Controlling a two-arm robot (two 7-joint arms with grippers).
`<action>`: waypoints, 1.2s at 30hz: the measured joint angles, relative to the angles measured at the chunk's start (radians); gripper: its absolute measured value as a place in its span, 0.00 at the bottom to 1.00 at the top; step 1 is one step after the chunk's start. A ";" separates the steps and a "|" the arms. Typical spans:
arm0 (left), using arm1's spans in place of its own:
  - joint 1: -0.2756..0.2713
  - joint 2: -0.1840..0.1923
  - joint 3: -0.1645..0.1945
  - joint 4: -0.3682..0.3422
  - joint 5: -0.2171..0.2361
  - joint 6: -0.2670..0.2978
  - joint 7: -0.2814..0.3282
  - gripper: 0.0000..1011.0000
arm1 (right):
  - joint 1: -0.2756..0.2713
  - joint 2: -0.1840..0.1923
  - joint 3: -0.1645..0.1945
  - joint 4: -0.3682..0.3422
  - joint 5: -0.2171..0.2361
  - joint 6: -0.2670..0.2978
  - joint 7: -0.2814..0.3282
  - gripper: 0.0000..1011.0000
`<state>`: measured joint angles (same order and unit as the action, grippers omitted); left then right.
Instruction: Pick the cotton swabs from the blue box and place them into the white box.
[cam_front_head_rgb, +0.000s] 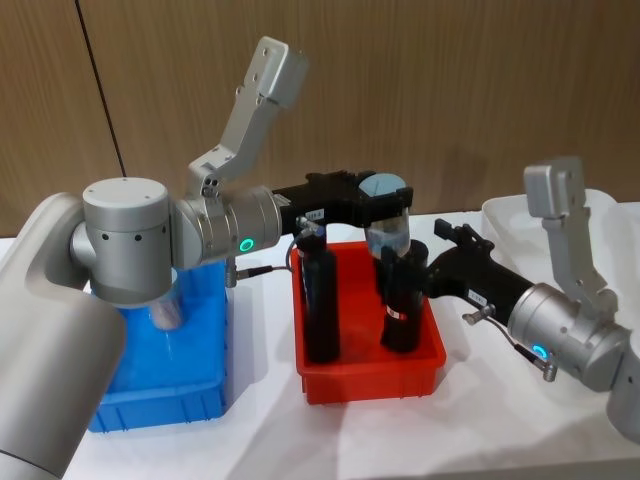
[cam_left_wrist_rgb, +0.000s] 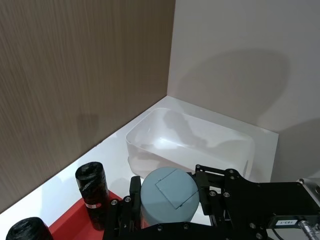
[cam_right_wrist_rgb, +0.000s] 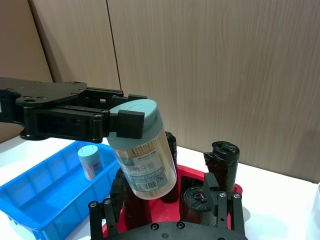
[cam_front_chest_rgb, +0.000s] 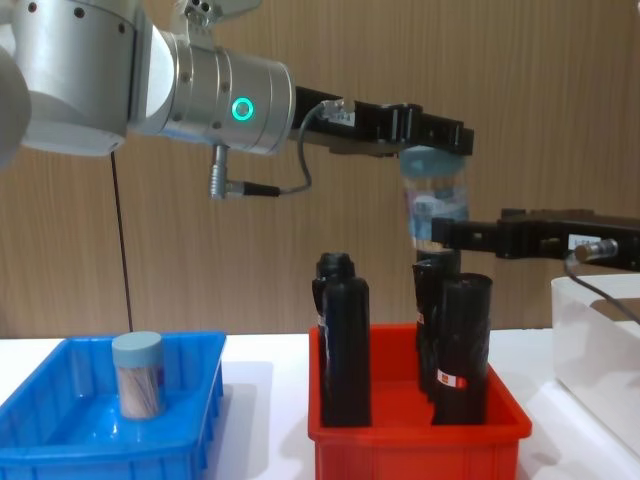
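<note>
— Which step is running?
— A handover, I'd judge. The left gripper (cam_front_head_rgb: 383, 195) is pinching a jar (cam_right_wrist_rgb: 147, 160) by its lid, holding it over the red bin (cam_front_head_rgb: 370, 375). The right gripper (cam_front_chest_rgb: 447, 236) is reaching around the jar's base, fingers spread.
— Next?
— The right is needing to close before the left lets go, then carry the jar right to the white box (cam_front_chest_rgb: 590, 330). A second jar (cam_front_chest_rgb: 137, 375) is standing in the blue box (cam_front_chest_rgb: 60, 445), left.

Printed label (cam_right_wrist_rgb: 148, 172) on the cotton swab jar (cam_right_wrist_rgb: 142, 125): a line of characters, a barcode and a square code, none legible. Red-and-white sticker (cam_front_chest_rgb: 452, 381) on the front black roll (cam_front_chest_rgb: 462, 330): print unreadable. Small white tag (cam_left_wrist_rgb: 283, 220) on the left gripper (cam_left_wrist_rgb: 167, 197): digits too small to read
</note>
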<state>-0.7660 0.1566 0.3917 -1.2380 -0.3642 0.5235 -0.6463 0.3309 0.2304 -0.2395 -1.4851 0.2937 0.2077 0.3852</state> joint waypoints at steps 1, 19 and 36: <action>0.000 0.000 0.000 0.000 0.000 0.000 0.000 0.66 | 0.004 -0.002 -0.001 0.005 -0.001 -0.001 0.000 0.99; 0.000 0.000 0.000 0.000 0.000 0.000 0.000 0.66 | 0.069 -0.030 -0.011 0.098 -0.028 -0.026 0.013 0.99; 0.000 0.000 0.000 0.000 0.000 0.000 0.000 0.66 | 0.102 -0.043 -0.021 0.136 -0.036 -0.046 0.035 0.99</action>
<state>-0.7660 0.1567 0.3916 -1.2381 -0.3641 0.5235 -0.6463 0.4327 0.1872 -0.2603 -1.3495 0.2572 0.1620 0.4199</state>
